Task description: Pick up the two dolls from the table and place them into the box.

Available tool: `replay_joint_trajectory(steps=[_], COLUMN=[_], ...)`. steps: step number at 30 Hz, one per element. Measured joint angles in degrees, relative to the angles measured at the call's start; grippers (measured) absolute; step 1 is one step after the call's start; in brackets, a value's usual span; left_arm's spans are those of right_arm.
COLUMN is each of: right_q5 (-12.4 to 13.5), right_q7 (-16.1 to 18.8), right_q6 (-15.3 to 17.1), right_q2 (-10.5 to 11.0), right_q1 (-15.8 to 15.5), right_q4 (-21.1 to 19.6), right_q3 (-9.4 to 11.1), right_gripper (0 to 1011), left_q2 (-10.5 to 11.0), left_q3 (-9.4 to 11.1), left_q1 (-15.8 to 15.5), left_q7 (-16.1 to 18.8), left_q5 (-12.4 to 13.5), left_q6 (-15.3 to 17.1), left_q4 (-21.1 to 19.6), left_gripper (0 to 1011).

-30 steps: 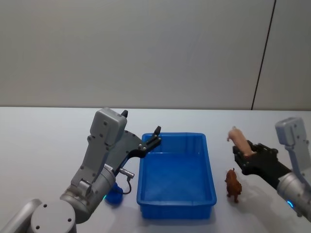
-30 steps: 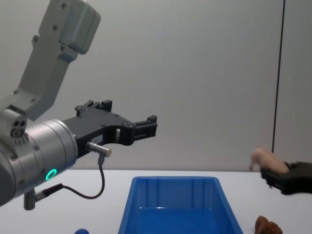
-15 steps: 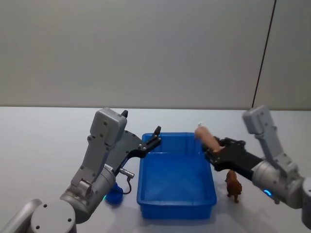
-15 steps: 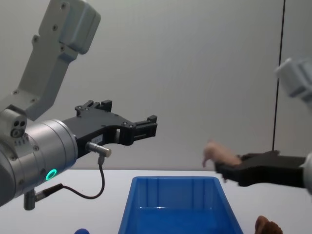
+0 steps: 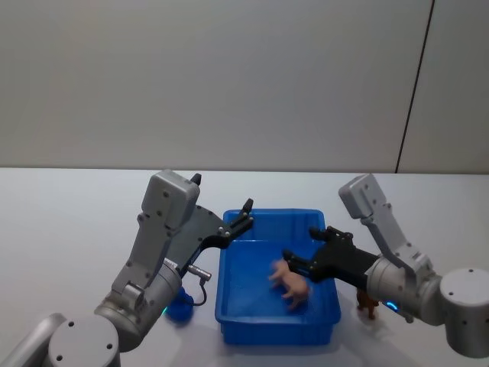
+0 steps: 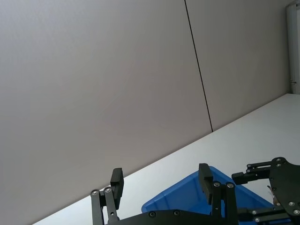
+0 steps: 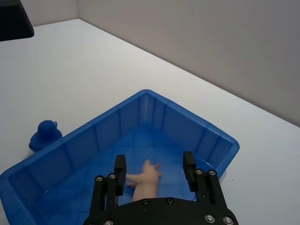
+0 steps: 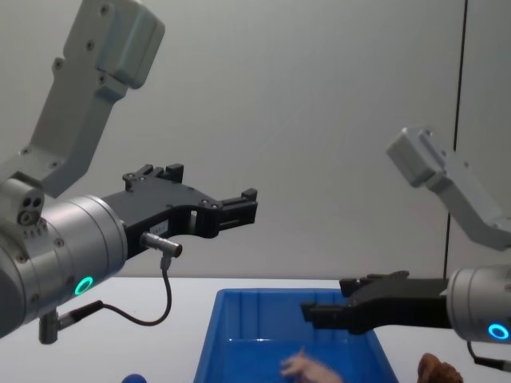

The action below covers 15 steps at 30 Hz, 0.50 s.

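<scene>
The pale pink doll (image 5: 291,282) is inside the blue box (image 5: 275,331), low over its floor and blurred. In the right wrist view this pink doll (image 7: 143,179) shows below and between the spread fingers. My right gripper (image 5: 302,245) hovers open over the box's right half, holding nothing. The chest view has the right gripper (image 8: 326,297) just above the pink doll (image 8: 308,368). The reddish-brown doll (image 5: 369,305) stands on the table right of the box, partly behind my right arm. My left gripper (image 5: 241,216) stays open over the box's far left corner.
A small blue duck toy (image 5: 177,308) sits on the table left of the box, seen too as the duck (image 7: 45,133) in the right wrist view. The white table stretches around the box, with a grey wall behind.
My right gripper swung left from beside the brown doll to over the box, then opened. The pink doll left its fingers and dropped into the box. The left arm stayed still.
</scene>
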Motion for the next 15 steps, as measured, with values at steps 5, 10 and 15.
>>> replay_joint_trajectory(steps=[5,10,15], right_q5=[-0.29,-0.02,0.87], right_q7=[-0.13,-1.47,-3.0], right_q6=[-0.45,-1.37,-1.98], right_q2=[-0.14,0.36,1.45], right_q1=[0.21,-0.29,-1.65], right_q4=[0.31,-0.62,-2.41], right_q3=[-0.16,0.12,0.85], right_gripper=[854,983,1001], left_q2=[0.01,0.0,0.0], left_q3=[0.0,0.0,0.0], left_q1=[0.0,0.0,0.0], left_q7=[0.0,0.0,0.0], left_q5=[0.0,0.0,0.0], left_q6=[0.0,0.0,0.0], left_q4=[0.0,0.0,0.0], left_gripper=[1002,1001,1001])
